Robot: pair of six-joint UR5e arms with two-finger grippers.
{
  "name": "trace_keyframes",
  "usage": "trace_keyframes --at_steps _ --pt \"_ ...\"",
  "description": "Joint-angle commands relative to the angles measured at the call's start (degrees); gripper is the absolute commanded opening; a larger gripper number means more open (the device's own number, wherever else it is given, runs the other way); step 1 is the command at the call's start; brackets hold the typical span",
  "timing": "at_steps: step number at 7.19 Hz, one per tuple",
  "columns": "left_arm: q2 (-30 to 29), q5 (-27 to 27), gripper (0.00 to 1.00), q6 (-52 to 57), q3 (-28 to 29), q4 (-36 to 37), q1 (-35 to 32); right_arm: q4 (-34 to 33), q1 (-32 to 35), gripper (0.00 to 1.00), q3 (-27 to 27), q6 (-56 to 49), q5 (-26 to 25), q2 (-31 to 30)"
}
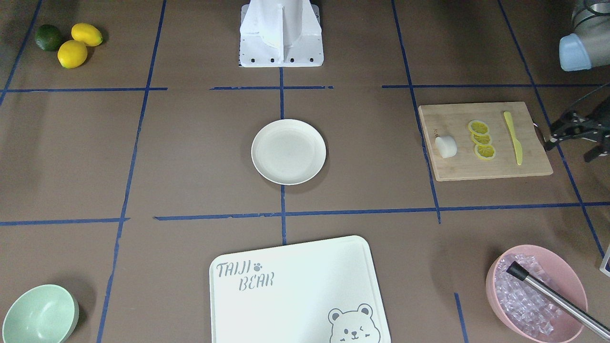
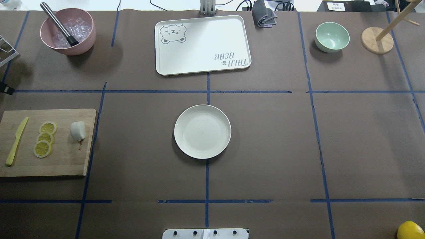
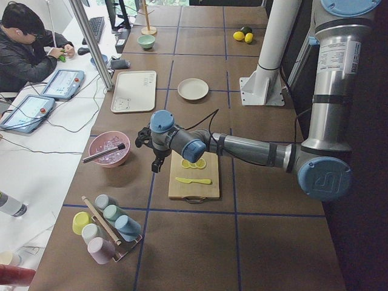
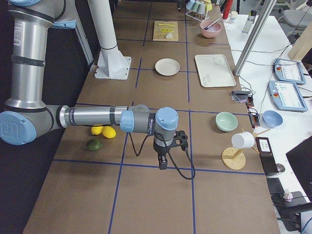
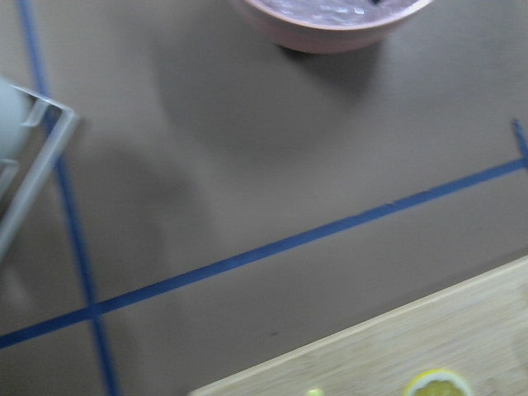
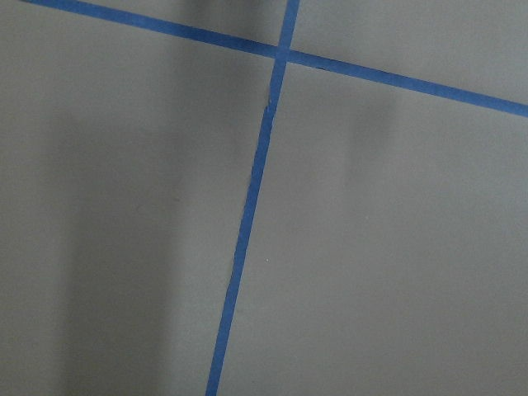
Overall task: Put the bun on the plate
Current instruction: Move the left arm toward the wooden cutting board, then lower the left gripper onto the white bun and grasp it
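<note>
Bun (image 2: 77, 130) on cutting board (image 2: 59, 162), plate (image 2: 202, 131) well apart; left hand (image 3: 156, 165), right hand (image 4: 163, 165): open.

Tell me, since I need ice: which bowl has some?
The pink round bowl, holding clear ice cubes and a steel rod; the mint-green round bowl is empty.

The left arm (image 3: 254, 148) reaches out level, its left hand (image 3: 157, 165) pointing down. The right arm (image 4: 92, 117) does likewise, right hand (image 4: 164, 163) hanging down; both grips are open.
</note>
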Motion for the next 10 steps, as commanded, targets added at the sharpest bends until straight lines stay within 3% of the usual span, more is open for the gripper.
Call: trace_keyframes --at_steps 1,2,4,6,8,9,10 --pt "-0.88 6.39 1.00 -20.05 -1.93 -2.27 10.25 0.00 0.00 1.00 -0.13 -0.01 -0.01 0.04" --pt "-1.41 10.88 1.00 -26.30 -3.24 -2.01 13.77 0.00 0.00 1.00 -0.13 -0.01 -0.01 0.04" --pt "-2.03 11.54 1.00 -34.07 -4.83 -1.83 17.48 0.00 0.00 1.00 -0.13 -0.01 -0.01 0.04" --pt "-2.12 17.40 1.00 -40.31 -5.36 -1.83 23.44 0.00 0.00 1.00 -0.13 -0.01 -0.01 0.04" --pt "-2.03 19.88 1.00 -42.27 -5.28 -1.75 25.93 0.00 0.00 1.00 -0.22 -0.01 -0.01 0.13" --pt "-2.03 20.33 0.73 -42.62 -5.28 -1.66 26.02 0.00 0.00 1.00 -0.22 -0.01 -0.01 0.13" --pt "-2.03 20.16 0.34 -42.62 -5.19 -1.14 26.11 0.00 0.00 1.00 -0.22 -0.01 -0.01 0.13"
